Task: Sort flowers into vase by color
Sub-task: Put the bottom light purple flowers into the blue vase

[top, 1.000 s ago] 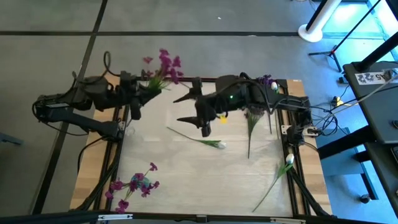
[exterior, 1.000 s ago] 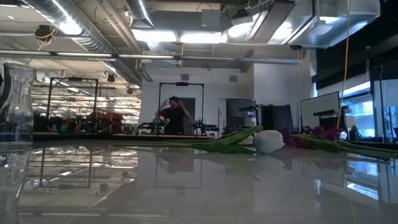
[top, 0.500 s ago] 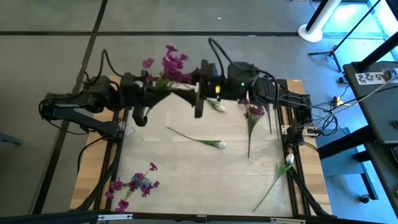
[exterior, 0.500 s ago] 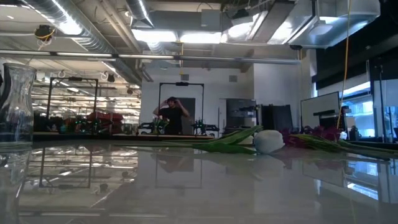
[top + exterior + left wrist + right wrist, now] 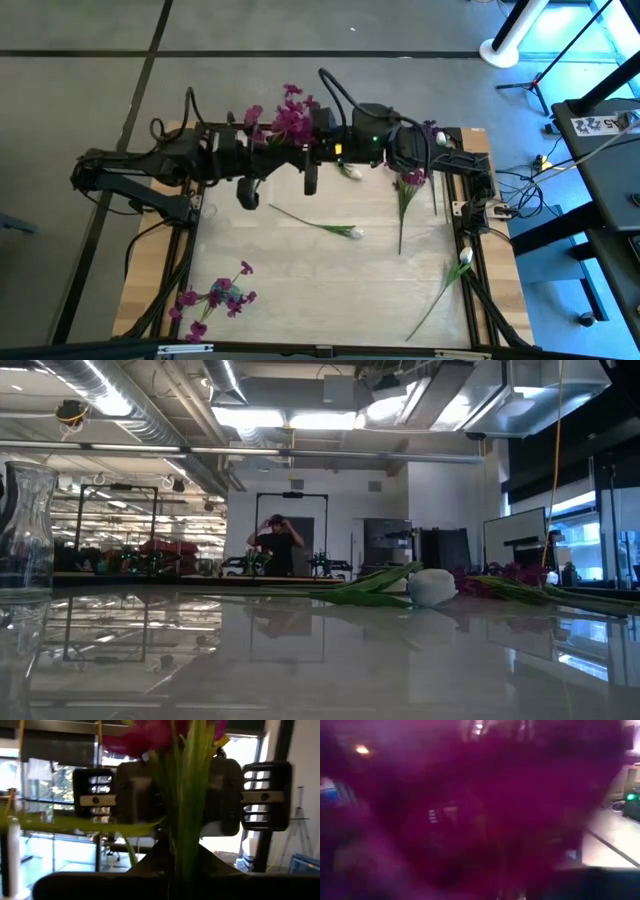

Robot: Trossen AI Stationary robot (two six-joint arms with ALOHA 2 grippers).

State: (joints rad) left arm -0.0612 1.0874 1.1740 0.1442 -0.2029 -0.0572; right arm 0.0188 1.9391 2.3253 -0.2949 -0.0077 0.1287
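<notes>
Purple flowers [image 5: 288, 118] sit in the air above the far edge of the table [image 5: 300, 270], their green stem running back into the left gripper [image 5: 262, 140], whose fingers are closed on the stem; your left wrist view shows that stem [image 5: 186, 820] rising straight out between them. The right gripper [image 5: 312, 150] faces it from the other side, so close that its own wrist view is filled with purple bloom [image 5: 485, 805]; you cannot tell from these views whether its fingers are wide or narrow, or whether they touch the stem.

You appear to be in the middle of a hand-over between the arms, or of steadying the bunch before it goes to a vase. The next move calls for one sure grip on the stem before the other lets go, then a carry to the glass vase [image 5: 24, 530], seen only in the low view.

Left on the table are a white bud [image 5: 354, 232] on its stem near the middle, another white bud [image 5: 465, 256] near the right edge, a purple stem [image 5: 408, 180] by the right arm's base, and a purple bunch [image 5: 215, 297] at the near left.

No brand, label or writing can be read in any view.
</notes>
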